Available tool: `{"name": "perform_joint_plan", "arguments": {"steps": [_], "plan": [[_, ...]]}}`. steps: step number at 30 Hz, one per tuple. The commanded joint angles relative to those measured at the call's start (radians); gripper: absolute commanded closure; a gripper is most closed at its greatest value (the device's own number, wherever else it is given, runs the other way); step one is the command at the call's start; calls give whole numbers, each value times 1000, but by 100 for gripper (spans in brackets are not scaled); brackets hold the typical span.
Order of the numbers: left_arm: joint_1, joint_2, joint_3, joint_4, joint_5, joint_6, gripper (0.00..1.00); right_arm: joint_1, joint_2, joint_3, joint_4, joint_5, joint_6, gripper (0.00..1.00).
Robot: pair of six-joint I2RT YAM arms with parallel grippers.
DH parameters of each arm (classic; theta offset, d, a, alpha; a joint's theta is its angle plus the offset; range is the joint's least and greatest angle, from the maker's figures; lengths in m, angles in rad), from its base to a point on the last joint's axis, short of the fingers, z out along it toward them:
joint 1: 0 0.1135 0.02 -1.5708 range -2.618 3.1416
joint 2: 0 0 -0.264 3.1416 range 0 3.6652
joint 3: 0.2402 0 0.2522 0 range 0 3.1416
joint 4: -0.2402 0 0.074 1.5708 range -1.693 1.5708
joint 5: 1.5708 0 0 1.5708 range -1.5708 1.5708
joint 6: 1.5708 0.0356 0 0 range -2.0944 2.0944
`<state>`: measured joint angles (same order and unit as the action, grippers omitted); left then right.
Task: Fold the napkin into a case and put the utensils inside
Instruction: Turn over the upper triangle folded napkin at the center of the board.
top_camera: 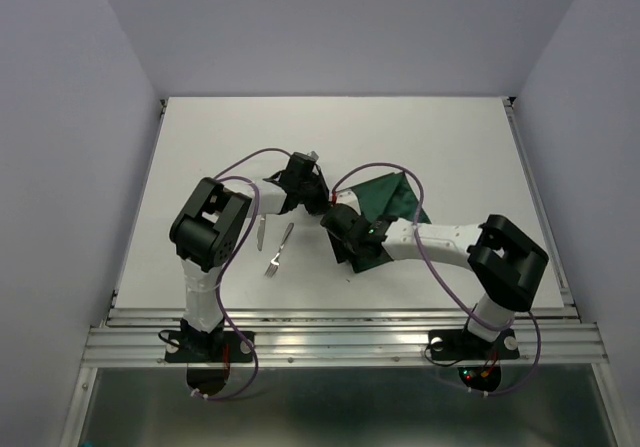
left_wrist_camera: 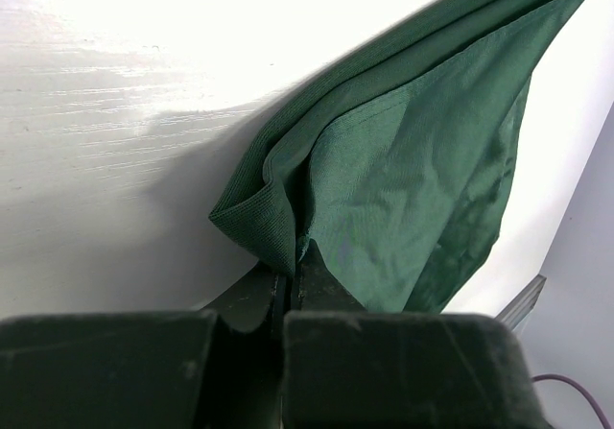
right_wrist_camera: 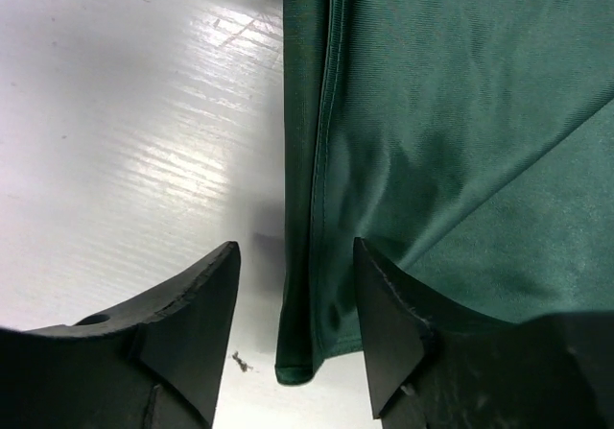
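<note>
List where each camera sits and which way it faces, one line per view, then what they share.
Top external: above and behind the bases, looking down on the table; both arms show, fork and knife beside the left one.
Left wrist: on the left arm, looking along the left gripper, shut on the napkin.
Right wrist: on the right arm, looking down past the open right gripper astride the napkin's folded edge.
Shared: all three see napkin and table.

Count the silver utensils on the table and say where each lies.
2. The knife lies on the table close beside the left arm. The fork lies just right of it, left of the green napkin. The arms may hide others.
</note>
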<state>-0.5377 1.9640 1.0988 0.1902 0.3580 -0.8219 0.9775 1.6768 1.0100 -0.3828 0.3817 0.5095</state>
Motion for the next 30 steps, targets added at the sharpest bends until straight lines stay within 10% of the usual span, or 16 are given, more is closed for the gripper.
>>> {"name": "perform_joint_plan", "arguments": {"steps": [1,8,15,30], "plan": [[-4,-37,-28,-43,-33,7,100,21,44,48,-33,80,4,46],[-4,-39,-27,-44,-33,7,100,30,77,52,-44,120,27,59],[-2,-57,-14,-67,-34,17,100,30,46,65,-59,157,46,98],[105,-200,157,-277,-48,121,100,49,43,303,-102,91,-3,99]]}}
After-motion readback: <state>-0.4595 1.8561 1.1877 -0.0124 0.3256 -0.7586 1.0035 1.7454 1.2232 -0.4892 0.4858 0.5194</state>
